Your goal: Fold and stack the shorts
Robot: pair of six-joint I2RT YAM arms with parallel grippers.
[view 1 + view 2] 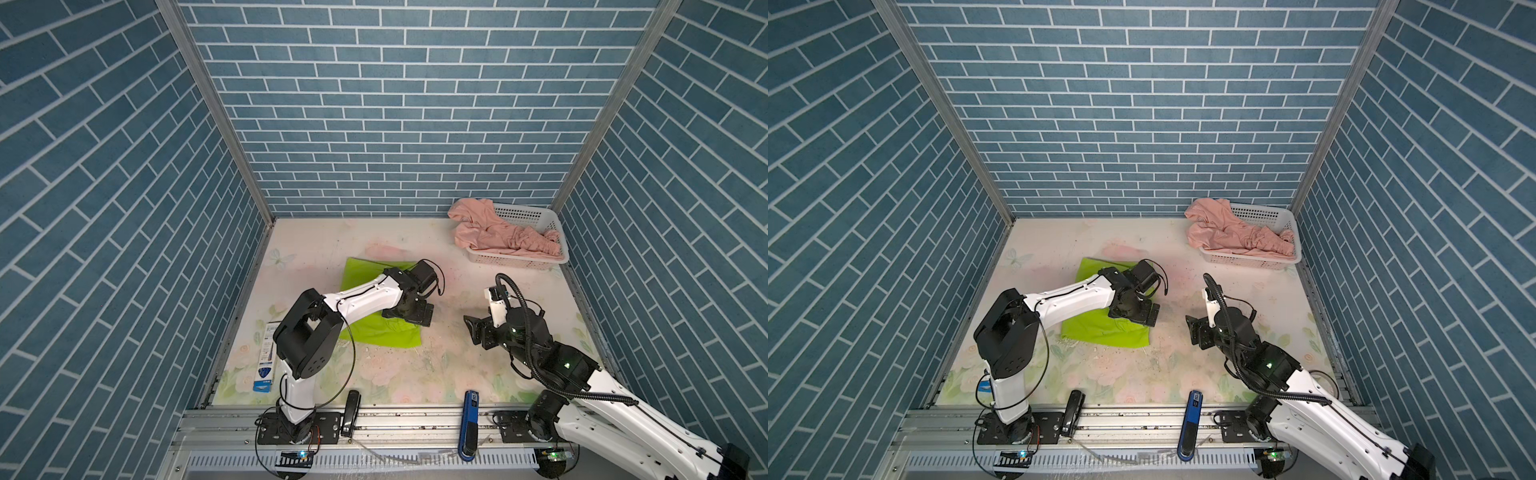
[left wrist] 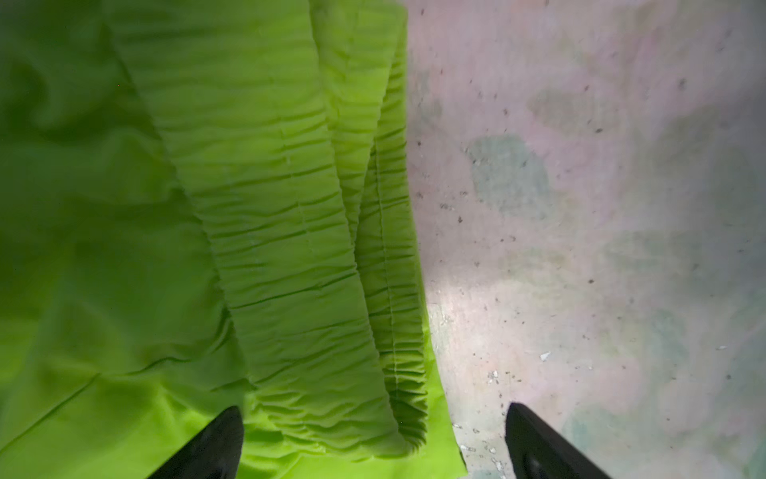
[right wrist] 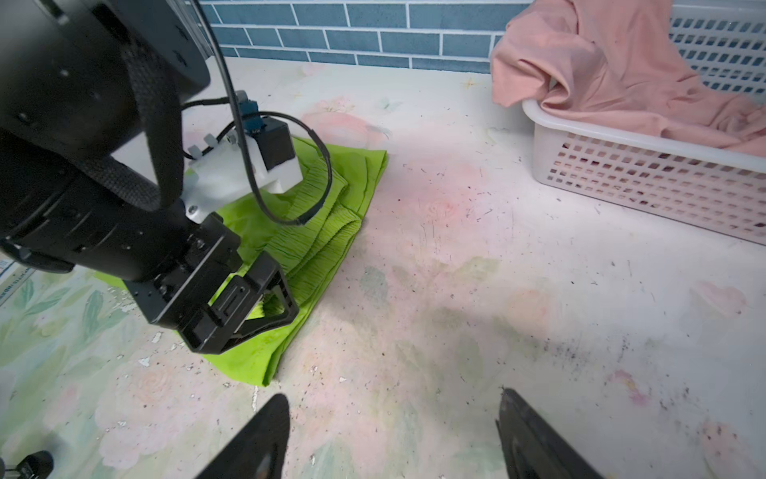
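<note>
Green shorts [image 1: 386, 334] lie folded on the table [image 1: 436, 370], left tool [image 2: 373, 443] low over their waistband [image 2: 290, 249], jaws wide apart. Right tool [image 3: 393, 439], jaws also apart, hovers over the table beside them. Pink shorts [image 1: 494, 235] heaped in white basket [image 1: 523, 258], draped over its rim, far right corner.

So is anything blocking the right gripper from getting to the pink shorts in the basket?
Nothing visible does. The table between the right gripper and the white basket is bare, and the pink shorts drape over the basket's rim. The green shorts lie off to the side.
</note>
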